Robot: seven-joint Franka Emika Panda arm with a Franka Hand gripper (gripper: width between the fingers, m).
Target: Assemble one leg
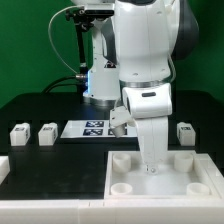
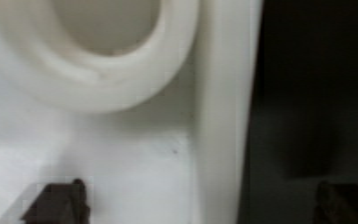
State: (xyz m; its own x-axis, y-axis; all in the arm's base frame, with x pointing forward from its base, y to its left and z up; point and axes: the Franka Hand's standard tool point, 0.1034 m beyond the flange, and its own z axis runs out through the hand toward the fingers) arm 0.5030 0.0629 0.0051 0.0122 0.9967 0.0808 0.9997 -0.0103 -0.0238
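Three legs stand on the black table in the exterior view: two at the left [image 1: 18, 131] [image 1: 46, 132] and one at the right [image 1: 185, 131]. They are small white pegs with tags. A white part of my gripper shows beside the arm. My gripper [image 1: 152, 166] is low over the large white square piece [image 1: 200, 185] with round corner sockets. It is far from the legs. In the wrist view my gripper [image 2: 199, 203] is open and empty. One fingertip [image 2: 55, 200] is over the white piece and the other over the dark table. A round socket [image 2: 60, 85] is close.
The marker board [image 1: 88, 127] lies flat behind the white square piece. A black stand and a white robot base [image 1: 100, 80] are at the back. A white part [image 1: 3, 166] shows at the exterior view's left edge.
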